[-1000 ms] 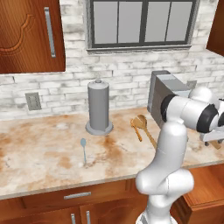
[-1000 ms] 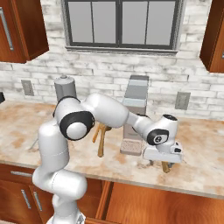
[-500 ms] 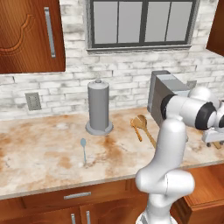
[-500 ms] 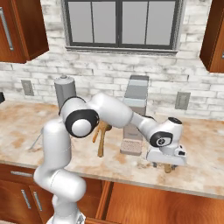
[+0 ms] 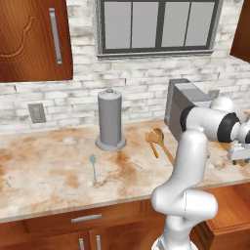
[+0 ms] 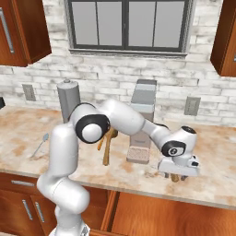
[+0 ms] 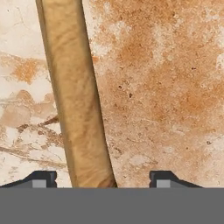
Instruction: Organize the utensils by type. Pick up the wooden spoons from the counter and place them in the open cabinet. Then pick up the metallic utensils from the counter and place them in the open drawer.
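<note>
My gripper (image 7: 103, 181) hangs low over the counter (image 7: 175, 87), open. The light wooden handle of one wooden spoon (image 7: 78, 109) runs between its fingertips, nearer the left one (image 7: 41, 178), with a gap on each side. From the right base view the gripper (image 6: 178, 172) sits on the counter's right part with a bit of that spoon (image 6: 174, 178) under it. The other wooden spoon (image 5: 157, 140), with a round bowl, lies mid-counter. A thin metal spoon (image 5: 93, 166) lies further left. The open drawer (image 6: 156, 214) shows below the counter edge.
A grey paper-towel holder (image 5: 111, 119) stands at the back of the counter. A grey boxy appliance (image 6: 144, 122) stands just left of the gripper. Wall cabinets hang at the upper left (image 5: 29, 39) and upper right (image 6: 226, 39).
The hand has sunk a little lower and slightly to the right toward the counter. The spoons have not moved.
</note>
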